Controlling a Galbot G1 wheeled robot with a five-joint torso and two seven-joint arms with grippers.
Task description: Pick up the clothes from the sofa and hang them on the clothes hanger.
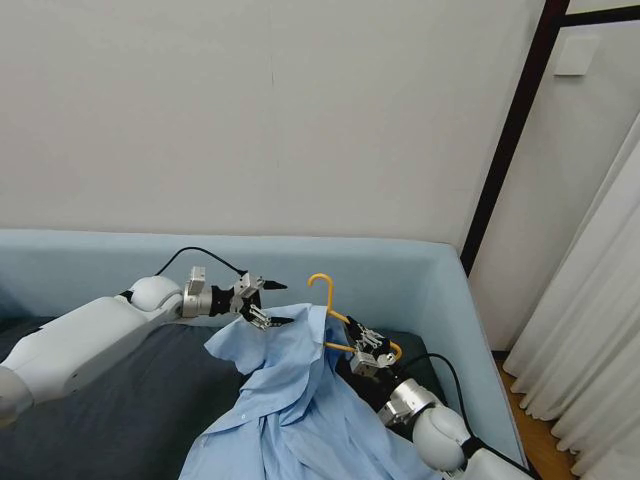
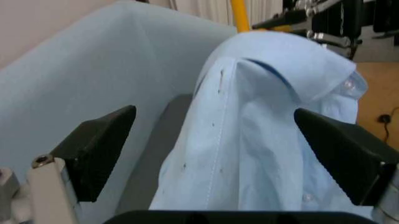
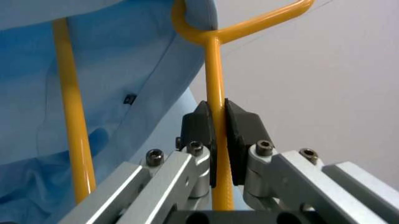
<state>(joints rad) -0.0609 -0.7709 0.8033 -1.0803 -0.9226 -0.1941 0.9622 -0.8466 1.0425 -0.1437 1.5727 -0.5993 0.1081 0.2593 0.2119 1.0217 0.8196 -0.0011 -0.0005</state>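
Item: you are looking at a light blue shirt (image 1: 300, 390) that is hanging over a yellow hanger (image 1: 322, 290) above the sofa (image 1: 420, 270).
Shirt position: its collar and one shoulder are riding high on the hanger, close under the hook. The rest is trailing down onto the dark seat cushion (image 1: 120, 400).
Right gripper (image 3: 218, 126): it is pinching narrow on the hanger's straight rod, just below where the hook curls away, and is holding the hanger hook-up.
Left gripper (image 2: 215, 114): it is standing spread wide and gripping nothing, with its black pads (image 2: 100, 149) flanking the shirt's shoulder fold.
Deciding relation: the shoulder is lying straight ahead of your left gripper, between its pads. The long seam is running away from it, up toward the hook. The left gripper is sitting nearer the loose cloth. The right is working on the shirt's far side, occupied with the hanger.
Step, as judged: you are probably seating the shoulder over the hanger's arm. If so, the left gripper will be closing across that seam.
Hidden: the hanger arm nearer the left gripper is lying under cloth, so whether it is sitting inside the shoulder cannot be told.
Unclear: whether either pad is touching fabric.
Cut off: the shirt's lower part is running past the head view's bottom edge, and the sleeves are getting lost among the folds.
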